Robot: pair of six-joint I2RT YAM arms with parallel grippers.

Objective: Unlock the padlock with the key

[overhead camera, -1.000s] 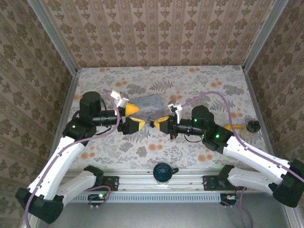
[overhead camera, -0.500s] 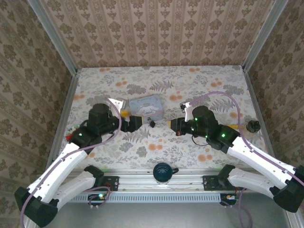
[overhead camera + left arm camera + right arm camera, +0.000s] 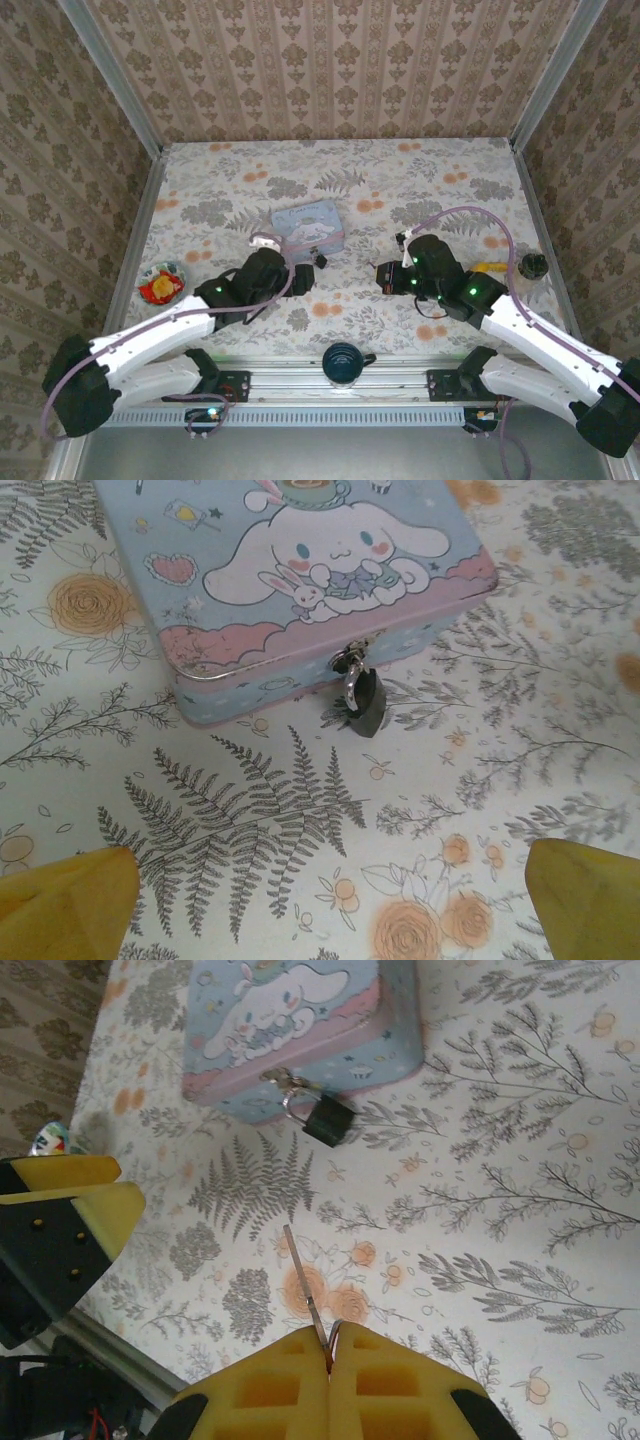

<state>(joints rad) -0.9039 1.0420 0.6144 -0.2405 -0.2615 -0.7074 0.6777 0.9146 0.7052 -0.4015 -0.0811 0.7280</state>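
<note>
From above, a pale blue tin [image 3: 308, 227] lies near the middle of the flowered surface [image 3: 430, 175]. The small dark padlock [image 3: 321, 261] hangs at the near edge of the tin. The left gripper [image 3: 300, 276] is just beside the padlock on its left side, and the right gripper [image 3: 384, 277] is on the other side, a little apart. A colourful packet [image 3: 162, 285] lies at the left edge of the surface and a black round knob [image 3: 533, 265] at the right edge. In the left wrist view, the two yellow fingers [image 3: 70, 908] stand wide apart at the lower corners, with nothing between them. The padlock is ahead of them, its shackle goes through the clasp of the tin, and its body rests on the surface against the front wall. In the right wrist view, the yellow fingers [image 3: 270, 1390] are pressed together and pinch a thin metal key [image 3: 304, 1282]. Its blade points roughly toward the padlock but is well apart from it.
</note>
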